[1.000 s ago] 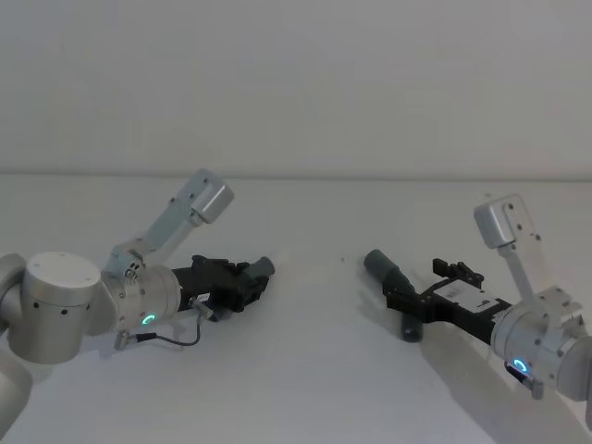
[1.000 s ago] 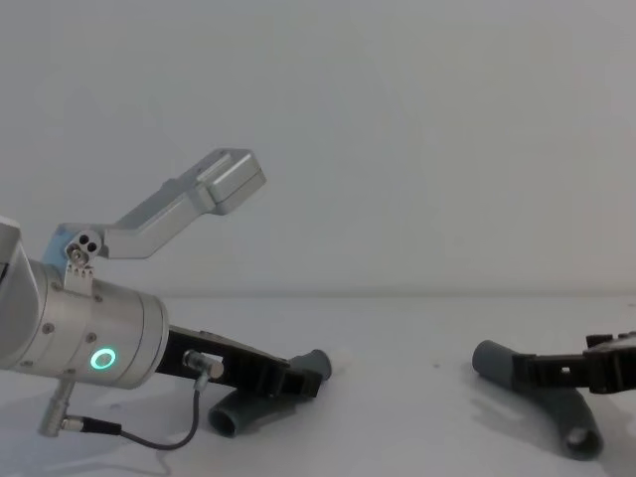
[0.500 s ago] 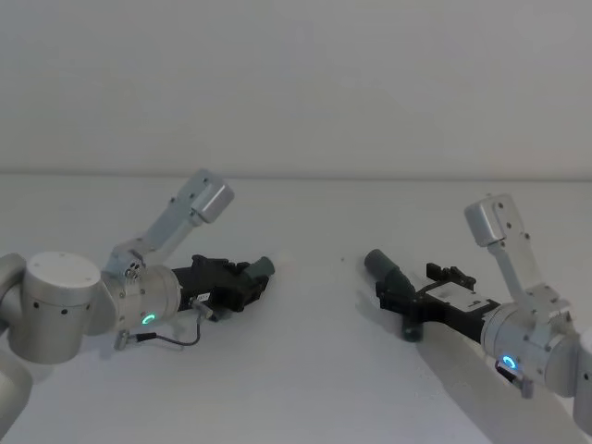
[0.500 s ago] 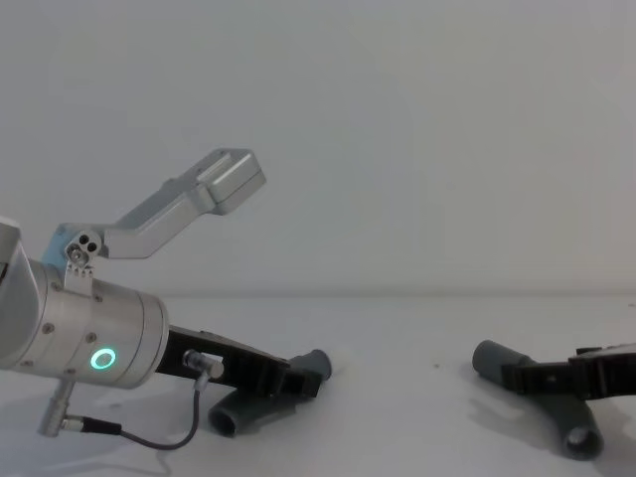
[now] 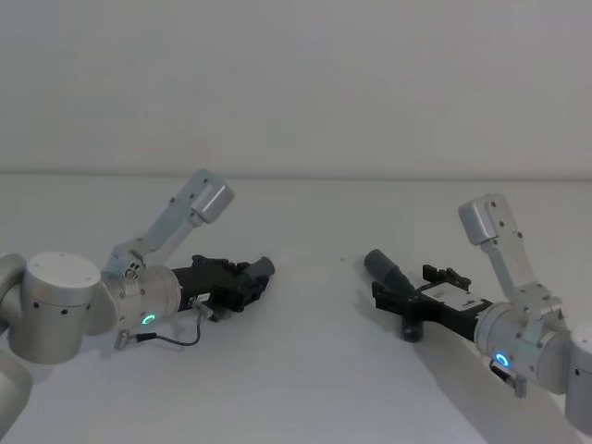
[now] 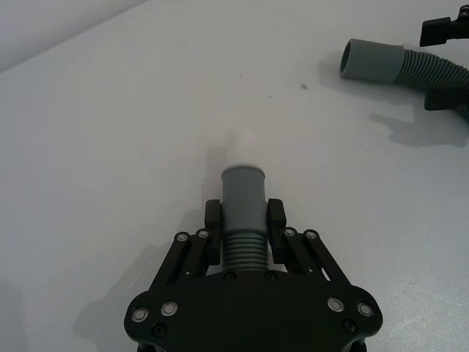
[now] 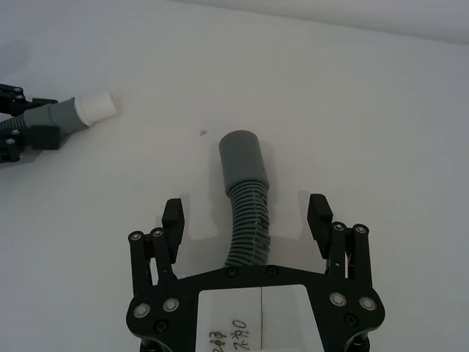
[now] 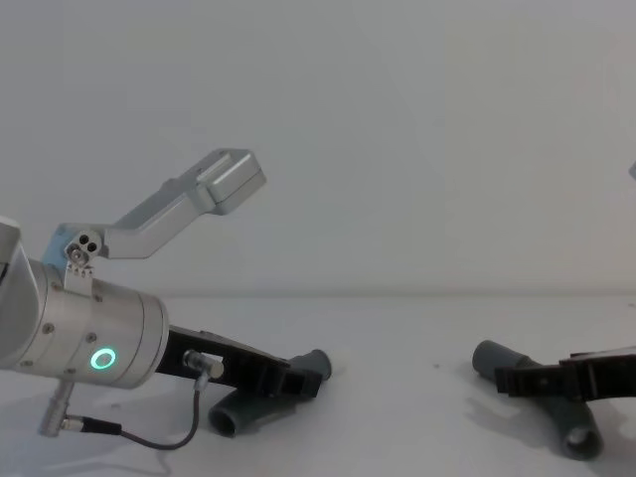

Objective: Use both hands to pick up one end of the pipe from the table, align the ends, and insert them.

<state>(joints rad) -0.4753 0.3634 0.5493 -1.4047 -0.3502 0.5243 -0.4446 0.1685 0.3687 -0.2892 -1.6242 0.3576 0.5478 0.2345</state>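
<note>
In the head view, the left gripper (image 5: 246, 283) is seen low over the table (image 5: 305, 370), clamped on the pale-tipped hose (image 5: 263, 267); the right gripper (image 5: 404, 289) is set over the wide-cuffed hose (image 5: 379, 265), well apart from the other. In the left wrist view, the ribbed neck is gripped tight between the fingers (image 6: 213, 217); the pale tip (image 6: 244, 145) is left proud ahead of them. In the right wrist view, the fingers (image 7: 172, 214) are spread wide, one on each side of the ribbed body, with a gap left on both sides; the wide cuff (image 7: 240, 158) lies ahead of the fingertips. The closing is best made just behind that cuff and centred, so that the cuff is kept free for mating and the curved hose is not rolled aside. In the chest view, both hoses are seen resting on the table; nothing is found between the two ends.
</note>
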